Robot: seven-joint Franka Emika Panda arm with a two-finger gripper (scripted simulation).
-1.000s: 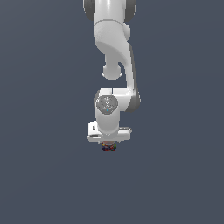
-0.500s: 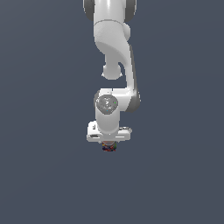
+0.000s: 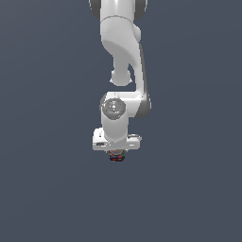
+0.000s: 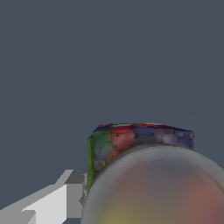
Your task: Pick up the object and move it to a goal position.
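The can (image 3: 116,157) sits under the arm (image 3: 122,52).

A plain dark grey-blue surface (image 3: 42,189) fills the background of both views.

Object (image 4: 140,140): short can, greyish round top, dark red-blue-green label, mostly hidden under arm.

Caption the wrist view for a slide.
Close-up of the can, with its multicoloured label, beside one white gripper finger.
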